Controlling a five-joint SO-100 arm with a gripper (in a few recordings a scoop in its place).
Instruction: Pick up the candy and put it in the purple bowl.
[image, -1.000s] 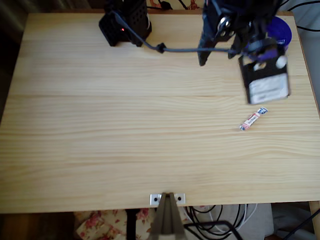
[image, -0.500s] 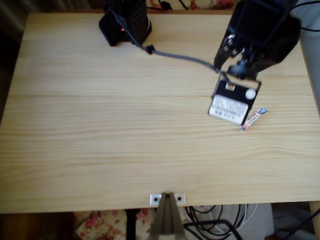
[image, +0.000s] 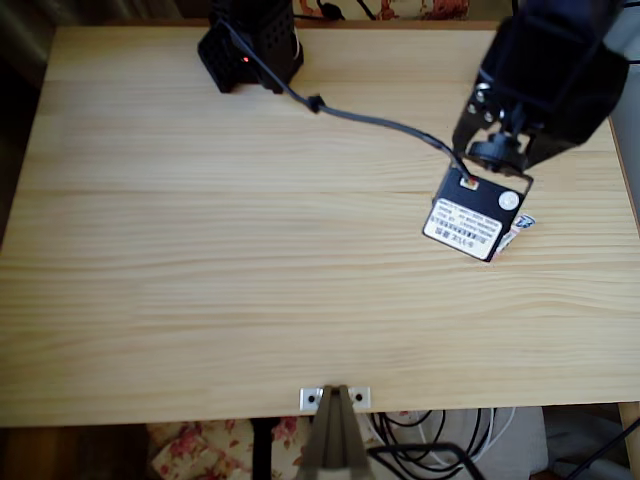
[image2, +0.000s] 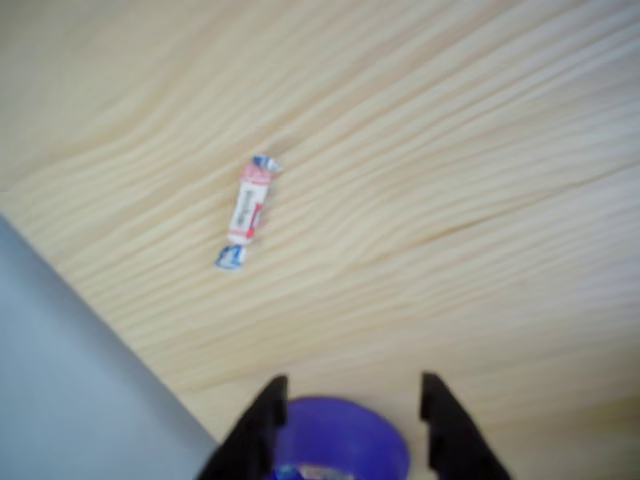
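Observation:
In the wrist view the candy (image2: 245, 212), a small white wrapper with red and blue ends, lies on the pale wooden table ahead of my gripper (image2: 350, 385), up and to the left. The gripper is open, with nothing between its two black fingers (image2: 265, 420). The purple bowl (image2: 340, 445) shows as a round purple shape at the bottom edge, between the fingers. In the overhead view my black arm (image: 545, 80) hangs over the table's right side and hides the bowl. Only one end of the candy (image: 524, 221) peeks out beside the wrist's camera block (image: 475, 210).
The arm's black base (image: 250, 45) stands at the table's far edge, and a cable (image: 380, 120) runs from it to the wrist. The table's right edge (image: 625, 190) is close to the candy. A metal bracket (image: 335, 398) sits at the near edge.
The arm has swung from over the bowl down toward the candy, then shifted a little right. Its camera block now covers most of the candy in the overhead view.

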